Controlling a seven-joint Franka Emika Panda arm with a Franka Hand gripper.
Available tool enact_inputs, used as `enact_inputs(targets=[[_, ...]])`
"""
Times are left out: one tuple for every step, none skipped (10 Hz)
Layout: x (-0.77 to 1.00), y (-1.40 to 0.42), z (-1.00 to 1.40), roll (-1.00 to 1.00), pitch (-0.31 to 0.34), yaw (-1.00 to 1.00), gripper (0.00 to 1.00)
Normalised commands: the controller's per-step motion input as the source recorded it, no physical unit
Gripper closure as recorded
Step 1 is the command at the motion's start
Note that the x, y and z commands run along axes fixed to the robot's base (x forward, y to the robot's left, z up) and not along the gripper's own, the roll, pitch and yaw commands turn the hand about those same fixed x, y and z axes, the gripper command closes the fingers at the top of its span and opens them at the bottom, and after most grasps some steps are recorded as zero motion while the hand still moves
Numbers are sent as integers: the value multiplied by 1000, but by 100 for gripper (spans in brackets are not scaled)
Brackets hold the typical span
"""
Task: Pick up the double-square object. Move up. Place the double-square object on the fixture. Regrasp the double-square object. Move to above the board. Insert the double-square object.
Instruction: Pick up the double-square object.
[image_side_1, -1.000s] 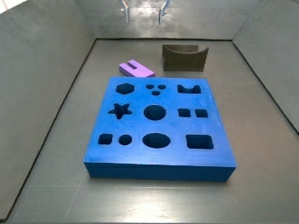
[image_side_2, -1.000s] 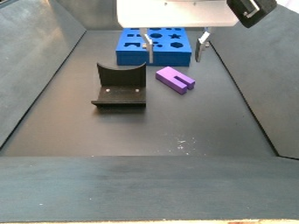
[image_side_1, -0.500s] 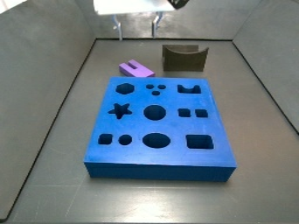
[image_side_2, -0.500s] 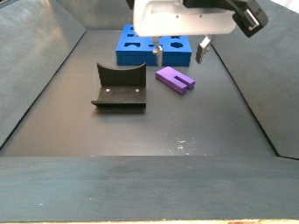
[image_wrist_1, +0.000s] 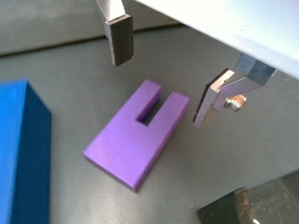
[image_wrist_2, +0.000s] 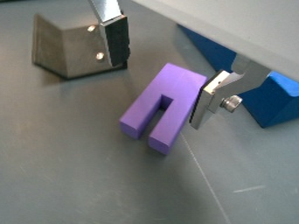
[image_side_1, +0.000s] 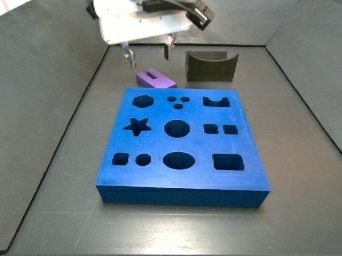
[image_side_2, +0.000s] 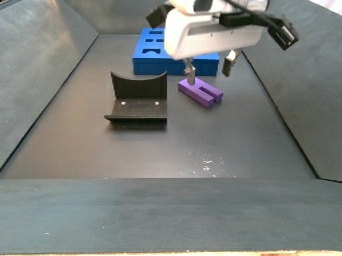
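The lilac double-square object (image_wrist_1: 138, 136) lies flat on the grey floor, its notch between two square prongs showing in both wrist views (image_wrist_2: 163, 105). My gripper (image_wrist_1: 163, 74) hangs open just above it, one finger on each side, and nothing is held. In a side view the gripper (image_side_1: 148, 52) is over the object (image_side_1: 156, 77), between the board (image_side_1: 181, 140) and the back wall. From the opposite side the gripper (image_side_2: 209, 72) hovers over the object (image_side_2: 201, 92). The dark fixture (image_side_1: 211, 66) stands close by, bare.
The blue board (image_side_2: 167, 50) with its cut-out holes lies right beside the object, and its edge (image_wrist_1: 17, 149) shows in a wrist view. The fixture (image_side_2: 136, 100) stands on the object's other side. Sloping grey walls enclose the floor.
The gripper has come down from high above toward the double-square object, its open fingers now straddling it. The object, fixture and board have not moved.
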Motion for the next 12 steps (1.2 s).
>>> enact_inputs(targets=[[0, 0, -606, 89, -200, 486, 0], [0, 0, -531, 171, -211, 446, 0], [0, -6, -577, 151, -251, 397, 0], [0, -69, -669, 131, -283, 326, 0], [-20, -97, -551, 166, -214, 254, 0], [-60, -14, -117, 3, -169, 134, 0], [0, 0, 0, 0, 0, 0, 100], [0, 0, 0, 0, 0, 0, 100], [0, 0, 0, 0, 0, 0, 100], [0, 0, 0, 0, 0, 0, 100], [0, 0, 0, 0, 0, 0, 100], [0, 0, 0, 0, 0, 0, 100]])
